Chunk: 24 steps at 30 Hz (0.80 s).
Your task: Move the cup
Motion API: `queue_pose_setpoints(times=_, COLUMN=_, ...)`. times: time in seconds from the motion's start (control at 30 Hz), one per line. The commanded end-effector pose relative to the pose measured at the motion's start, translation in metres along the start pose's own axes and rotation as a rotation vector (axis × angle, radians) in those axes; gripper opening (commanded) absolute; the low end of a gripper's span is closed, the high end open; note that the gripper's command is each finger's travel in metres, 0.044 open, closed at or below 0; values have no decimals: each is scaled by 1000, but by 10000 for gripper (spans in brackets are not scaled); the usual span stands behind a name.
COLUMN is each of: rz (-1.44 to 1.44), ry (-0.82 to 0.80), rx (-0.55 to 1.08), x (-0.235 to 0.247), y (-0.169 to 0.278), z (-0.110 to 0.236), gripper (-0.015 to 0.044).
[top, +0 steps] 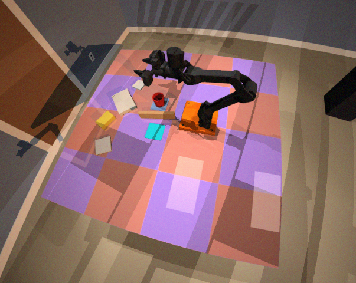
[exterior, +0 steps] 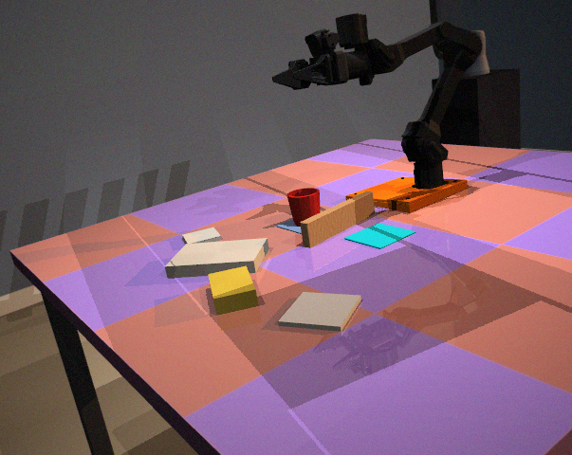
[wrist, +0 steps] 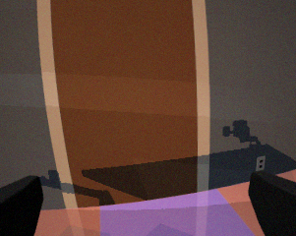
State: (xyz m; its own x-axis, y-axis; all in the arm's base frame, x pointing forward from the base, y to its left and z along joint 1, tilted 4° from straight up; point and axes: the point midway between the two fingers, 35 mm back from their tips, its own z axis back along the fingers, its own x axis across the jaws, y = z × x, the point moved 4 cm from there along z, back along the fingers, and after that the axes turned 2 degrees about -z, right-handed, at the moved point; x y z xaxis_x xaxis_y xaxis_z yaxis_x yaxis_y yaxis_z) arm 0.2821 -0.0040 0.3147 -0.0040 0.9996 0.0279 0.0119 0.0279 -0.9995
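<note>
The gripper [exterior: 288, 78] is raised high above the table, with its fingers spread wide and nothing between them. In the wrist view the two dark fingers sit at the far left and far right edges of the frame, with open space between.

The red cup [top: 158, 98] stands upright on the blue pad [top: 159, 105]. In the top view the cup lies at about 5 o'clock from the gripper and well apart from it. The marbles inside the cup cannot be made out.

The cyan pad [top: 154, 131] lies flat on the table [exterior: 423, 391], at 6 o'clock from the cup in the top view. A long wooden block [top: 156, 114] lies between the blue pad and the cyan pad, standing on its long edge. In the exterior view this block [exterior: 337, 217] partly hides the blue pad.

The arm [top: 220, 79] is mounted on an orange base plate [top: 190, 108], at 4 o'clock from the cup in the top view.

Other items on the table, top view:
- A large pale slab [top: 123, 101] at 9 o'clock from the cup.
- A small pale tile [top: 138, 84] at 10 o'clock from the cup.
- A yellow block [top: 105, 119] at 8 o'clock from the cup.
- A grey flat tile [top: 103, 145] farther out at 7 o'clock.

The table surface is chequered in purple and salmon panels.
</note>
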Motion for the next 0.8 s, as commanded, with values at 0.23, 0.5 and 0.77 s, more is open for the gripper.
queue_pose_setpoints(times=0.23, rz=496, ry=-77, rx=642, x=-19, y=77, z=-36, gripper=190)
queue_pose_setpoints(times=0.5, rz=938, ry=-671, rx=1341, x=-39, y=147, z=-18, gripper=148)
queue_pose_setpoints(times=0.77, rz=980, ry=-841, rx=1438, x=-42, y=154, z=-10, gripper=148)
